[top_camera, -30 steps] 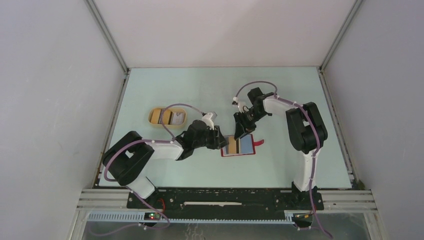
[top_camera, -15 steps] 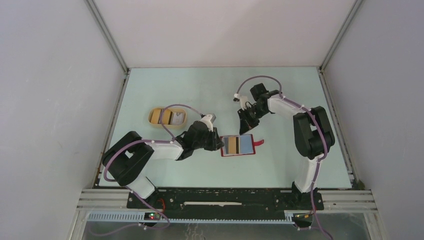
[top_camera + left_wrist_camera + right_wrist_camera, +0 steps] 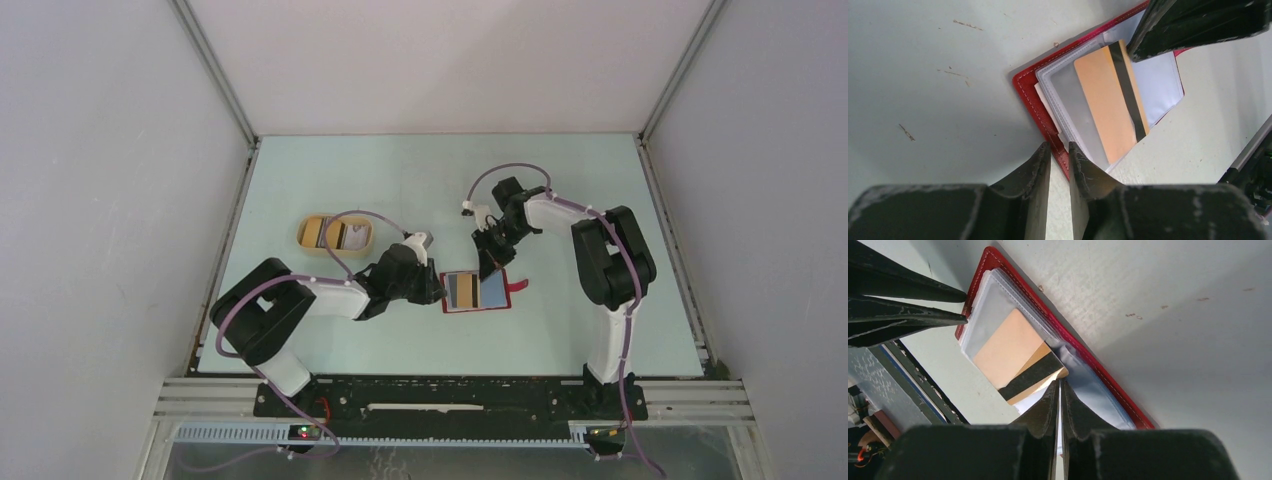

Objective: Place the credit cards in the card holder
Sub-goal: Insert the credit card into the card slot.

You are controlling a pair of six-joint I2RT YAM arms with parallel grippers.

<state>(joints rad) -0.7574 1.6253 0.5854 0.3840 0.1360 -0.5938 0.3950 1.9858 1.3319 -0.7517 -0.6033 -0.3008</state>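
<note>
The red card holder [image 3: 497, 292] lies open in the middle of the table, its clear sleeves up. A golden-brown credit card [image 3: 1103, 100] with a black stripe sits partly inside a sleeve, its striped end sticking out. My left gripper [image 3: 1059, 150] is shut on the card holder's red left edge [image 3: 1025, 87]. My right gripper [image 3: 1060, 382] is shut, with only a thin slit between the jaws and its tips against the card's striped end [image 3: 1030, 376]. From above, the left gripper [image 3: 437, 288] is at the holder's left side and the right gripper [image 3: 489, 268] at its far edge.
A tan oval tray [image 3: 303, 235] stands left of the arms' work area and holds more credit cards, one whitish [image 3: 334, 235] and one dark [image 3: 355, 237]. The holder's red closure tab [image 3: 517, 287] points right. Grey walls close in the table.
My right gripper drew back from the card holder, then returned to its far edge with jaws closed. My left gripper narrowed onto the holder's left edge.
</note>
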